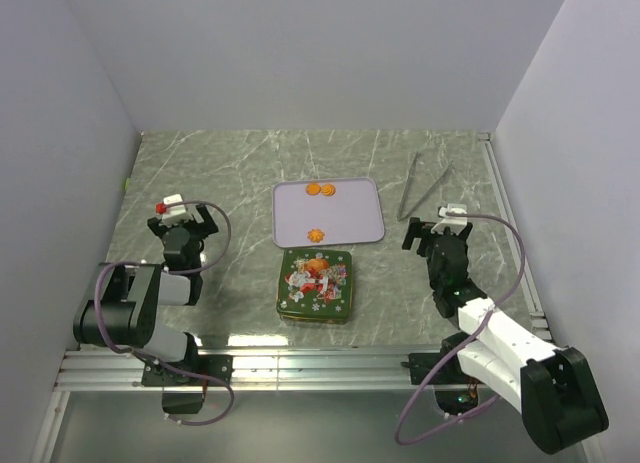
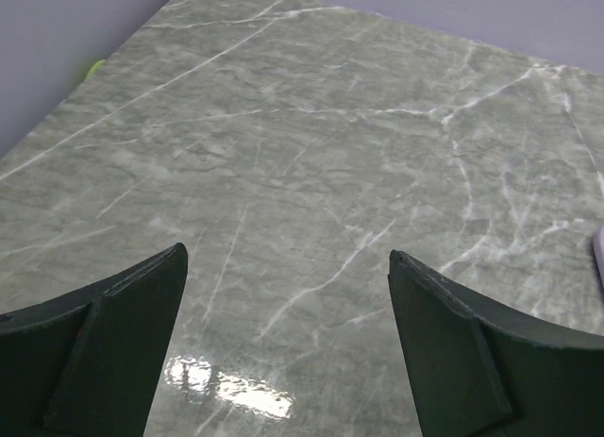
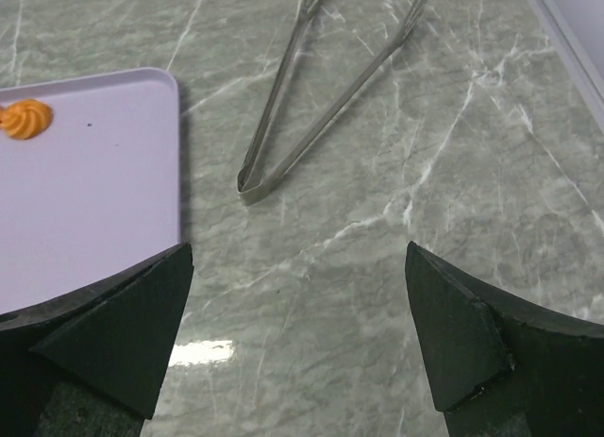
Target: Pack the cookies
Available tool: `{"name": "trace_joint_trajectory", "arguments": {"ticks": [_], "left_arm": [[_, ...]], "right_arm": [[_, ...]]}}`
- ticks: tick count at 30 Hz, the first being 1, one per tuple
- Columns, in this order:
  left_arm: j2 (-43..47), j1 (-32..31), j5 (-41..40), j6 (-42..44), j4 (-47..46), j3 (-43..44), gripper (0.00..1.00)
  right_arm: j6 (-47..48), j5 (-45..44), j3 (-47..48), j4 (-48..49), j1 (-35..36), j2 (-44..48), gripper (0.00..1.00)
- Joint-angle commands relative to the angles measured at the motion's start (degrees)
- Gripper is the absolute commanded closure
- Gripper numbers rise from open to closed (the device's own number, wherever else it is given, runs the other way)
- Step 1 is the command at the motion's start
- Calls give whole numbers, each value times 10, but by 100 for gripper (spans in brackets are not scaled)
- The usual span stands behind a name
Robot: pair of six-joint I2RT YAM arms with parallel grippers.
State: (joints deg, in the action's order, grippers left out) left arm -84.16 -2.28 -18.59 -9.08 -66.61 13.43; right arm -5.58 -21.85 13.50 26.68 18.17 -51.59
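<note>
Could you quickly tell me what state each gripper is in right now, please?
The left gripper is open, holding nothing.
The right gripper is open, holding nothing.

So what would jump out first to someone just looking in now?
The decorated green tin, lid on, sits mid-table near the arms. Just beyond it is a pale tray with three orange cookies, two at its far edge and one at its near edge. Metal tongs lie on the table right of the tray, ahead of the open, empty right hand.
</note>
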Motion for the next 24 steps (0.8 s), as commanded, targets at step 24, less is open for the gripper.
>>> {"name": "trace_joint_trajectory", "arguments": {"ticks": [24], "left_arm": [[6,2,29,-16,-39,1,1]], "right_arm": [[7,105,-14,378,-140,-230,0]]}}
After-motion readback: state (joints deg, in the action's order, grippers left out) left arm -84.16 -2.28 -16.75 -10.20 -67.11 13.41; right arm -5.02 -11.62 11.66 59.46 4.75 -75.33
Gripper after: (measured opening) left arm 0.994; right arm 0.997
